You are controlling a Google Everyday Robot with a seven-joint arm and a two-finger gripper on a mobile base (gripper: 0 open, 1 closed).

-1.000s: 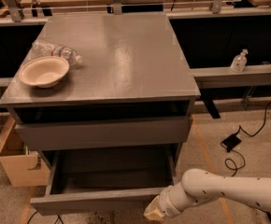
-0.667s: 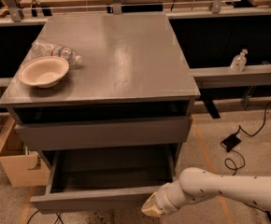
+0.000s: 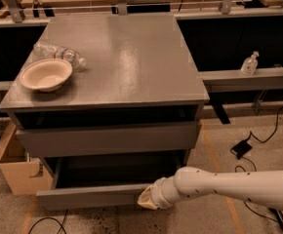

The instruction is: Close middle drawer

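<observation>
The middle drawer (image 3: 85,197) is pulled out of the grey cabinet (image 3: 117,57) at the bottom of the view. Its bare dark inside shows behind a plain flat front. Above it is the taller upper drawer front (image 3: 107,139), nearly flush. The lowest front is hidden. My gripper (image 3: 147,199), tan-tipped at the end of my white arm (image 3: 229,185), reaches in from the right. It rests against the right end of the middle drawer's front.
A beige bowl (image 3: 46,74) and a lying clear plastic bottle (image 3: 58,52) are on the cabinet top at the left. A cardboard box (image 3: 17,175) stands on the floor to the left. A black adapter with cables (image 3: 241,148) lies on the floor at the right. A sanitizer bottle (image 3: 249,63) stands on the ledge at the right.
My gripper has moved left and toward the cabinet along the drawer front. The middle drawer sits a little further in than before.
</observation>
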